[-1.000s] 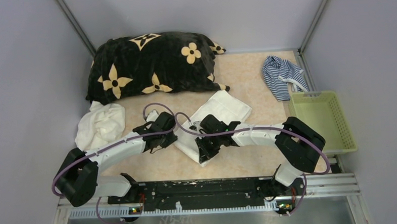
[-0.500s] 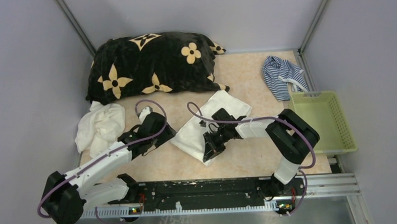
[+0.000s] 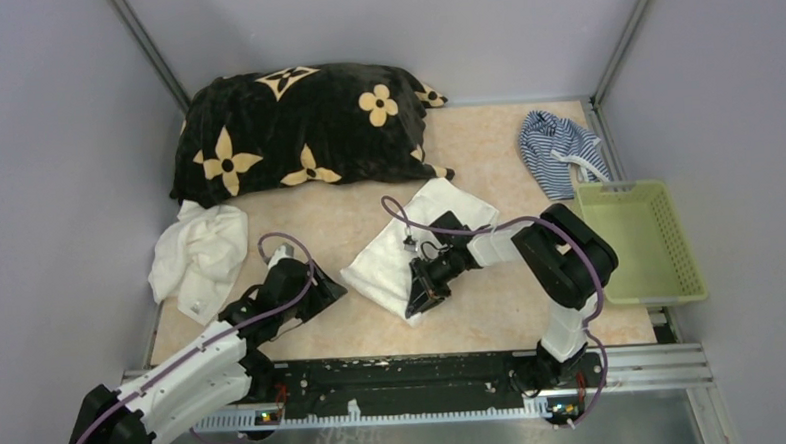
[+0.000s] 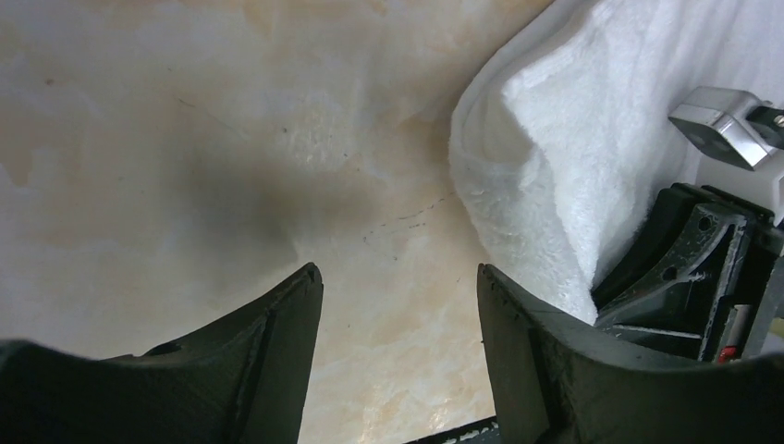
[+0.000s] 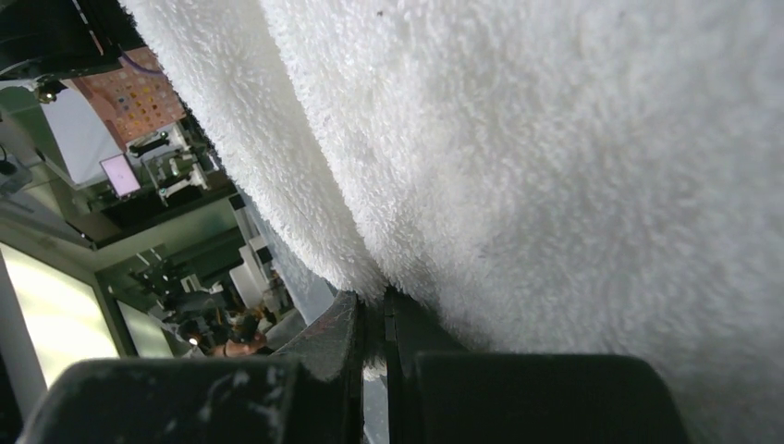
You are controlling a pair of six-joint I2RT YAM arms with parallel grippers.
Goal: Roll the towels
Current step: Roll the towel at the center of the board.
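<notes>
A folded white towel (image 3: 410, 243) lies in the middle of the tan table; it also shows in the left wrist view (image 4: 545, 166) and fills the right wrist view (image 5: 518, 157). My right gripper (image 3: 419, 299) is shut on the towel's near edge, a thin fold pinched between its jaws (image 5: 373, 319). My left gripper (image 3: 324, 288) is open and empty, just left of that towel, over bare table (image 4: 399, 305). A second white towel (image 3: 200, 252) lies crumpled at the left.
A black pillow with tan flowers (image 3: 300, 126) lies at the back. A blue-and-white striped garment (image 3: 558, 150) lies at the back right, beside a green basket (image 3: 676, 260). Grey walls close in the left and right sides.
My left arm has pulled back toward the near left, its gripper off the towel. My right gripper has shifted slightly right and stays shut on the towel's near edge.
</notes>
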